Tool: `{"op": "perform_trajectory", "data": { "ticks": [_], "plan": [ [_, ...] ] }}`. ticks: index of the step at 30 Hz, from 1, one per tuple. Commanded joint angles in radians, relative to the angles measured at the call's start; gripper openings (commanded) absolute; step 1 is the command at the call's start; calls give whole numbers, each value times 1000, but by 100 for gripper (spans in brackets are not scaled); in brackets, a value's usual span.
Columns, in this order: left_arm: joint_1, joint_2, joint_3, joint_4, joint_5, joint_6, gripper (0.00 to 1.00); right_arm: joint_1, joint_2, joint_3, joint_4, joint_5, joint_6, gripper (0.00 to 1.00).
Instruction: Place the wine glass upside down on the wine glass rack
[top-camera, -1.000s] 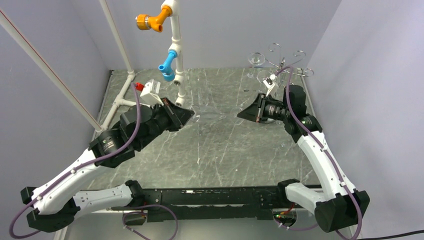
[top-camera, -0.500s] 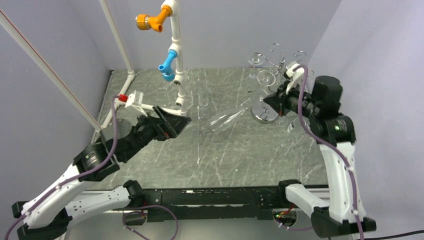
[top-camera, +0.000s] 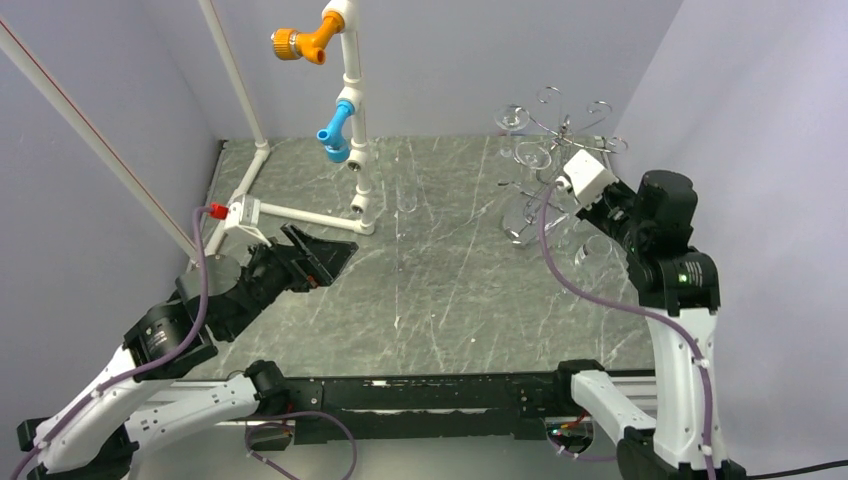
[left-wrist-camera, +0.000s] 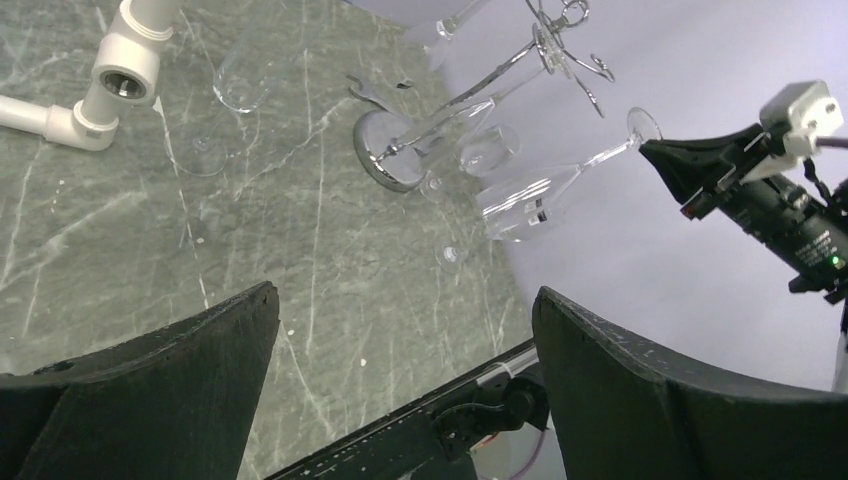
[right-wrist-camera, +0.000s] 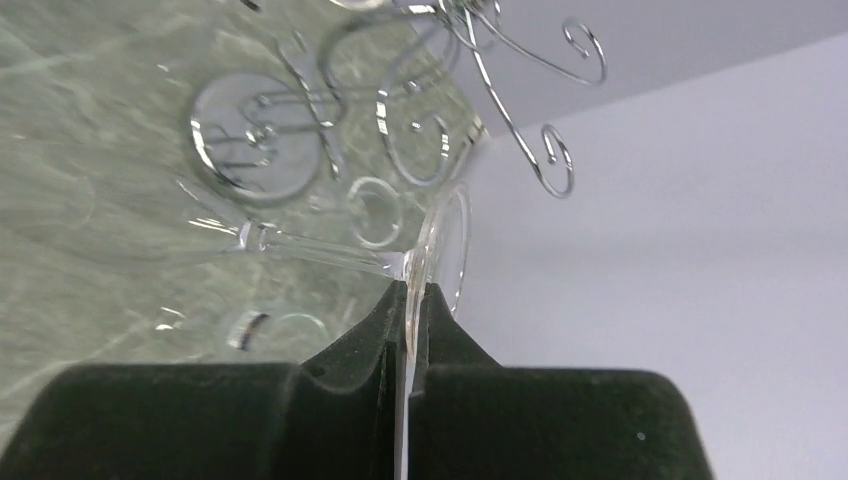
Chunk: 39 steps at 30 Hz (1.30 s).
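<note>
Nearest, the left gripper (top-camera: 330, 252) hangs high over the left side of the grey marbled table (top-camera: 440, 320). Its fingers are spread wide, it holds nothing, and it is well apart from the work; it looks best left there.

Farther back on the right, the right gripper (right-wrist-camera: 408, 300) is pinched on the edge of the foot of the wine glass (left-wrist-camera: 530, 198). The glass is in the air with its stem slanting and its bowl lower than the foot. Just beyond stands the wine glass rack (left-wrist-camera: 385, 150), its curled arms above and behind the glass.

The step in hand seems to be bringing the foot to a free loop. To do it well, the wrist should first tip the bowl straight down. The stem can then slide sideways into an open curl so that the foot rests on top. The hold on a thin glass edge is slight, so slow motion matters. So does staying clear of what looks like another glass (top-camera: 513, 120) hanging on the rack.
</note>
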Motion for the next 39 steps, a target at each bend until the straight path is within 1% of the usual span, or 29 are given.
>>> {"op": "perform_trajectory", "data": {
  "ticks": [1, 4, 7, 13, 19, 23, 25, 28, 35, 39],
  "plan": [
    [0, 30, 11, 11, 2, 39, 99, -95, 38, -5, 149, 61, -139, 0],
    [0, 24, -3, 27, 10, 39, 99, -164, 65, 1, 176, 27, -157, 0],
    [0, 13, -24, 42, 12, 33, 99, -198, 102, 22, 202, 5, -130, 0],
    [1, 17, -45, 62, 18, 31, 99, -203, 172, 37, 272, -33, -111, 0],
    [2, 33, -35, 62, 25, 34, 99, -203, 256, 64, 357, -62, -113, 0],
    [1, 21, -52, 66, 23, 20, 99, -198, 292, 93, 379, -129, -106, 0],
    [2, 15, -63, 67, 22, 11, 100, -182, 303, 105, 381, -138, -99, 0],
    [2, 11, -70, 68, 23, 0, 99, -168, 304, 108, 375, -154, -92, 0],
    [2, -3, -88, 73, 16, -11, 99, -165, 238, 43, 374, -238, -94, 0],
    [1, 10, -75, 67, 23, 0, 99, -165, 205, 21, 360, -278, -109, 0]
  ]
}}
